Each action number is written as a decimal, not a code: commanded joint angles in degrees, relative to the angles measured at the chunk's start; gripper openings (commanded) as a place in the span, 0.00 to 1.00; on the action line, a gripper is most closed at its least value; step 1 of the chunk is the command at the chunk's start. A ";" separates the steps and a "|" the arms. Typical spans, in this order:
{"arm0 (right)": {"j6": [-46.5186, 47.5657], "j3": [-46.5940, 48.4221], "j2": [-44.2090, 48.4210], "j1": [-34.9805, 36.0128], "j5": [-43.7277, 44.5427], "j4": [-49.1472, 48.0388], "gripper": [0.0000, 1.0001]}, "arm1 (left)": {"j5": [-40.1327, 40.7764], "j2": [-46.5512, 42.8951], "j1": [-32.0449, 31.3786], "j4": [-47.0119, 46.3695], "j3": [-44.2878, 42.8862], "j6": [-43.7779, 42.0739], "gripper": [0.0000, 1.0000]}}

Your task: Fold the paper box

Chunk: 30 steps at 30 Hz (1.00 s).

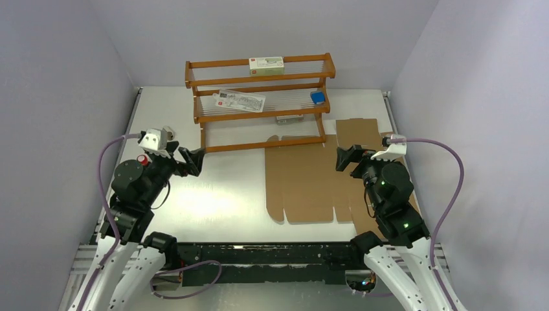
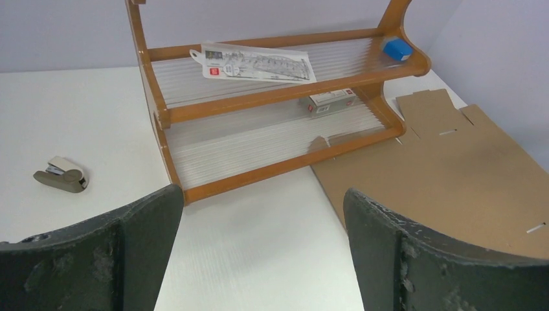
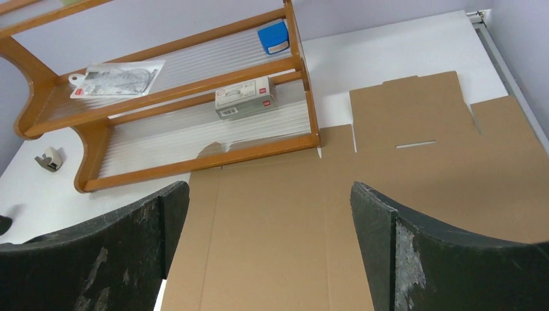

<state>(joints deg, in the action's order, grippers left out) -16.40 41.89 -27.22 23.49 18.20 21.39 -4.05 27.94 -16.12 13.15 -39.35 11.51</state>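
Note:
The paper box is a flat, unfolded brown cardboard sheet lying on the right half of the white table, one flap reaching toward the back right. It also shows in the left wrist view and the right wrist view. My left gripper is open and empty, held above bare table left of the sheet. My right gripper is open and empty, held above the sheet's right part, not touching it.
A wooden three-tier shelf rack stands at the back, its front rail at the sheet's far edge. It holds a small box, a packet and a blue item. A small stapler lies at far left.

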 commanded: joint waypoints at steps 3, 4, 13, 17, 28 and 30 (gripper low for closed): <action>0.33 -0.71 2.21 0.24 0.34 -2.34 1.00 | -4.42 1.68 0.65 -1.90 0.32 1.23 0.98; 0.32 -0.73 2.32 0.21 0.35 -2.32 1.00 | -4.79 2.03 0.65 -2.21 0.37 1.42 0.98; -0.65 -1.56 2.16 0.19 0.40 -1.99 1.00 | -7.77 6.31 0.65 -4.52 0.39 3.71 0.98; -1.27 -2.81 3.21 0.22 -0.01 -2.66 1.00 | -9.04 10.34 0.56 -5.65 0.51 7.02 0.98; -1.52 -5.32 4.11 0.18 -0.90 -4.47 1.00 | 2.19 30.71 -14.57 -12.67 -1.39 16.25 0.98; -1.58 -5.50 3.32 0.19 -1.16 -4.51 1.00 | 4.81 35.62 -17.68 -14.62 -2.44 17.08 0.98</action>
<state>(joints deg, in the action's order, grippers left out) -17.58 37.21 -23.09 23.49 17.74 18.70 -6.42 57.45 -28.93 4.38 -39.38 24.97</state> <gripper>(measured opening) 0.997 0.983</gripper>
